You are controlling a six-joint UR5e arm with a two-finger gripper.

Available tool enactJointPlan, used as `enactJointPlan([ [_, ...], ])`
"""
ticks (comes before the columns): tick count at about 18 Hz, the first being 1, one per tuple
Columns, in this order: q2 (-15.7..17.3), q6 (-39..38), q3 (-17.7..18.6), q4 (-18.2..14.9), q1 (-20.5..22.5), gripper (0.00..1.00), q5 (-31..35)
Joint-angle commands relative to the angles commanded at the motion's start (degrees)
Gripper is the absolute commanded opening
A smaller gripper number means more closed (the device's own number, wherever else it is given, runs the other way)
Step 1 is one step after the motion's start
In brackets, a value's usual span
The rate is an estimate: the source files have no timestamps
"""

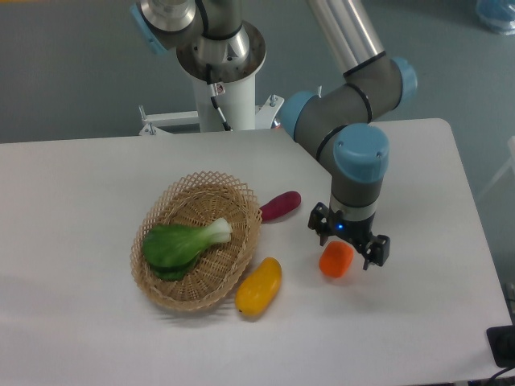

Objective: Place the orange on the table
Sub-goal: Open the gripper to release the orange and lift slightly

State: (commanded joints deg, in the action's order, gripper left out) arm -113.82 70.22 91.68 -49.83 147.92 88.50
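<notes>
The small bright orange (336, 259) lies on the white table (80, 201), right of centre. My gripper (348, 249) points straight down well above and behind it, with the orange in front of the fingers, not between them. The jaws stand spread wider than the orange, and a gap shows between the fingers and the fruit. The orange looks to rest on the tabletop and is not pinched.
A woven wicker basket (165, 289) holding a green leafy vegetable (181, 243) stands left of centre. A yellow-orange mango-like fruit (259, 286) lies by the basket's right rim. A purple oblong vegetable (280, 205) lies behind it. The robot base (221, 76) stands at the table's back edge.
</notes>
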Motion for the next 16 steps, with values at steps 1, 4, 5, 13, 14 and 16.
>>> enactJointPlan([
  [1, 0.4, 0.2, -1.0, -0.1, 0.2, 1.0, 0.2],
  [4, 1.8, 1.3, -3.4, -2.0, 1.9, 1.0, 0.1],
  [5, 2.5, 2.4, -4.6, -4.5, 2.8, 1.0, 0.0],
  [13, 6.1, 13.5, -11.2, -17.1, 6.5, 1.0, 0.1],
  [14, 6.2, 13.6, -11.2, -17.1, 6.7, 1.0, 0.0],
  [16, 6.5, 13.6, -11.1, -17.1, 7.1, 1.0, -0.3],
])
